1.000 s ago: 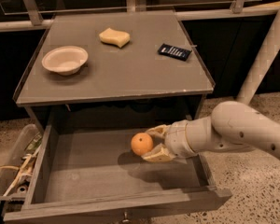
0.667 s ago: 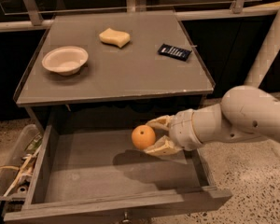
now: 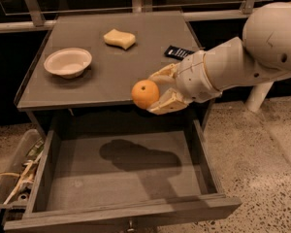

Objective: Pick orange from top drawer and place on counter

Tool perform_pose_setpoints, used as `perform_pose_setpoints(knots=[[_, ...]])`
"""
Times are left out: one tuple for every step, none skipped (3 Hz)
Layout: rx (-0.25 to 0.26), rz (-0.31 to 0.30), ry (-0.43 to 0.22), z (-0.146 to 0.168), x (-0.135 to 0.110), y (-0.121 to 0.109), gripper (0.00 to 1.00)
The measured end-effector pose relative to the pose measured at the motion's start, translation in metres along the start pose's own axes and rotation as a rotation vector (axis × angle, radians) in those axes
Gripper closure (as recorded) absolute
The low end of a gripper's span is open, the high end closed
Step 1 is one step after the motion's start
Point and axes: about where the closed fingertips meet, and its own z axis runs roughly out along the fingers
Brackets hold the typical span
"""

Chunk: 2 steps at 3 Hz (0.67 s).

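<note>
The orange [image 3: 145,93] is held in my gripper [image 3: 157,91], which is shut on it from the right. It hangs in the air at the front edge of the counter [image 3: 111,81], above the open top drawer [image 3: 121,174]. The cream fingers [image 3: 167,104] clamp the fruit above and below. My white arm [image 3: 233,67] reaches in from the right. The drawer is pulled out and holds only the arm's shadow.
On the counter stand a white bowl [image 3: 68,62] at the left, a pale yellow sponge [image 3: 119,38] at the back and a black flat object [image 3: 177,52] at the right. A bin of clutter [image 3: 14,178] sits left of the drawer. Speckled floor [image 3: 262,159] lies to the right.
My gripper has lifted the orange out of the drawer and up to counter height. The drawer is now empty.
</note>
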Motion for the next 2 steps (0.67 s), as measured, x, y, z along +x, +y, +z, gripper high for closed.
perform_pose_setpoints(knots=[[0.000, 0.000, 0.000, 0.0000, 0.0001, 0.0002, 1.00], [0.017, -0.004, 0.003, 0.0010, -0.0012, -0.0057, 1.00]])
